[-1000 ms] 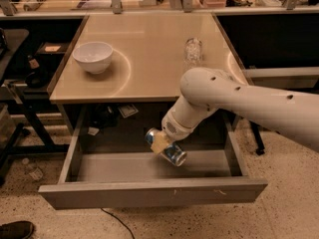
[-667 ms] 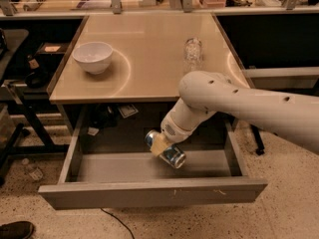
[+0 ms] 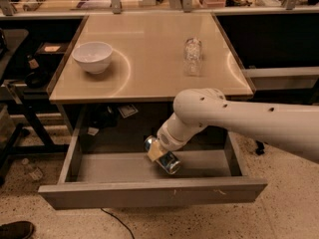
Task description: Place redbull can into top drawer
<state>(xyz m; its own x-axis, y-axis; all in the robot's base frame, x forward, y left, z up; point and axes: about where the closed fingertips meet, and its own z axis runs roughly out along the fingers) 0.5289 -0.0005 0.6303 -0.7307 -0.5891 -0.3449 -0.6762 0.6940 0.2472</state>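
Note:
The redbull can [image 3: 169, 162] is blue and silver and tilted, with its silver end pointing down to the right. It hangs inside the open top drawer [image 3: 149, 192], just above the drawer floor near the middle. My gripper [image 3: 155, 152] is shut on the can, its beige finger pressed across the can's upper part. The white arm reaches in from the right, under the beige tabletop's front edge.
A white bowl [image 3: 92, 57] stands at the left of the beige tabletop [image 3: 149, 78]. A clear plastic bottle [image 3: 192, 55] lies at the right of the tabletop. Dark shelves and clutter flank the table. A shoe [image 3: 15, 230] shows at the bottom left.
The arm and the can have moved lower into the drawer.

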